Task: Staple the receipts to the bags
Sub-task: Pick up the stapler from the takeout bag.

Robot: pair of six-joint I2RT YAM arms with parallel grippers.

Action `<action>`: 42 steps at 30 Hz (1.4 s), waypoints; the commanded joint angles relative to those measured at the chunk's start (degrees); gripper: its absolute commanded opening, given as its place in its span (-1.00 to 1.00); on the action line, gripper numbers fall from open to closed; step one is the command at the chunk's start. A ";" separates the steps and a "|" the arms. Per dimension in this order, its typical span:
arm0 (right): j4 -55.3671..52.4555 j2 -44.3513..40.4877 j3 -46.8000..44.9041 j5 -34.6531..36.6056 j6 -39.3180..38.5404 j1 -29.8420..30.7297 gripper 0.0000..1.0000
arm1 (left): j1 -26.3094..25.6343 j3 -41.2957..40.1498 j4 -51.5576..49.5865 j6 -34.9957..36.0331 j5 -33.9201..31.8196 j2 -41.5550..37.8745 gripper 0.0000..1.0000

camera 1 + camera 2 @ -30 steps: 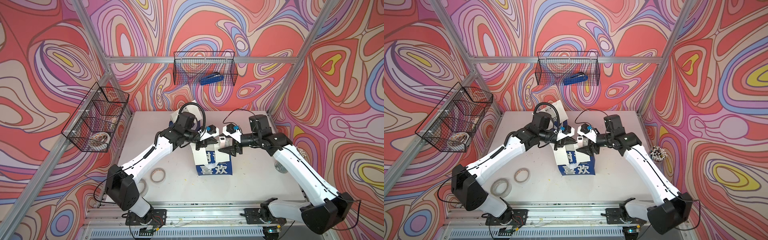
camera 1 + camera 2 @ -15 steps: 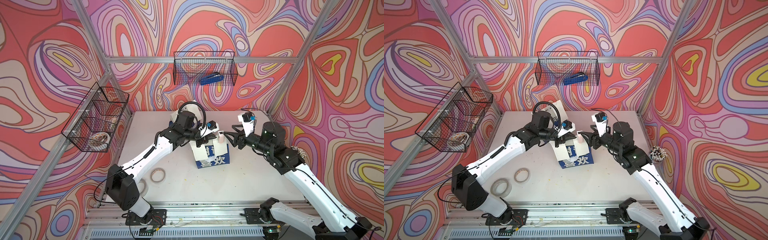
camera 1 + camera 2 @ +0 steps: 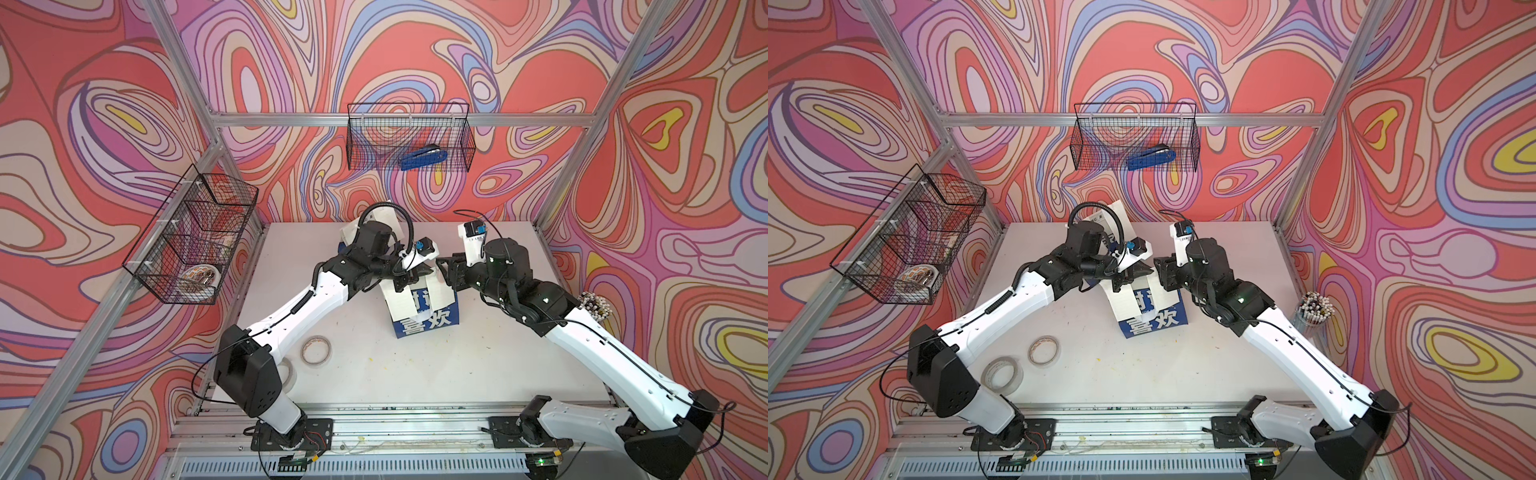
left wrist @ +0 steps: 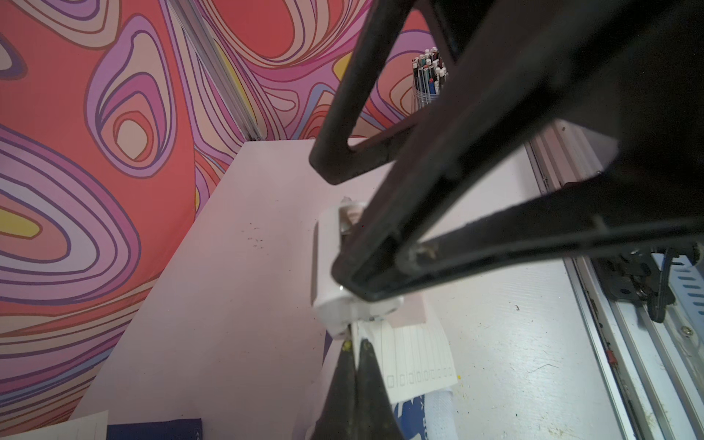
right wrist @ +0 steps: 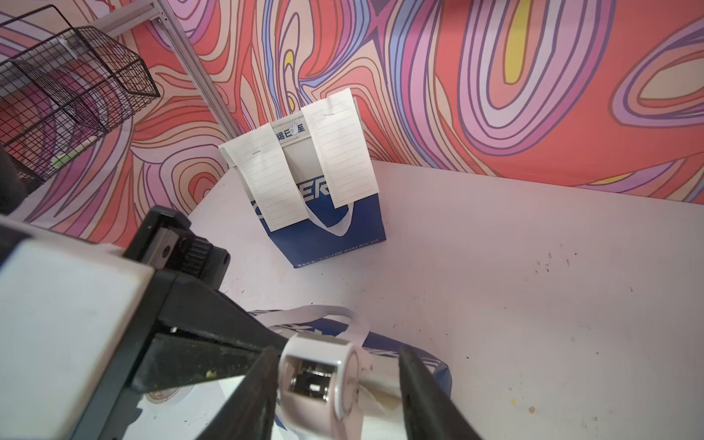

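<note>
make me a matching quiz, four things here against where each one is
1 blue stapler
2 tape rolls
3 pens
4 white stapler

a cup at the table's right edge
b within the open right hand
c basket on the back wall
d table, left side

Pairs: 1-c, 2-d, 3-a, 4-b

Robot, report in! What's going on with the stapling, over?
Left tool shut, pinching white lined paper receipt at rim of blue-and-white Chinese-lettered paper bag. Right tool open, straddling small white stapler. Nothing in the way.
</note>
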 commanded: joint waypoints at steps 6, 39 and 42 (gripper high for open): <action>-1.94 1.49 2.04 0.38 0.77 0.95 0.12 | 0.09 2.88 4.78 -1.09 1.46 0.21 -1.00; -1.68 5.47 2.52 15.45 -6.55 7.09 -0.21 | 0.13 3.50 4.52 -2.01 2.02 0.73 -1.00; -0.48 4.65 2.16 15.28 -6.18 7.14 -0.53 | 0.12 3.41 4.19 -1.68 1.92 0.65 -1.00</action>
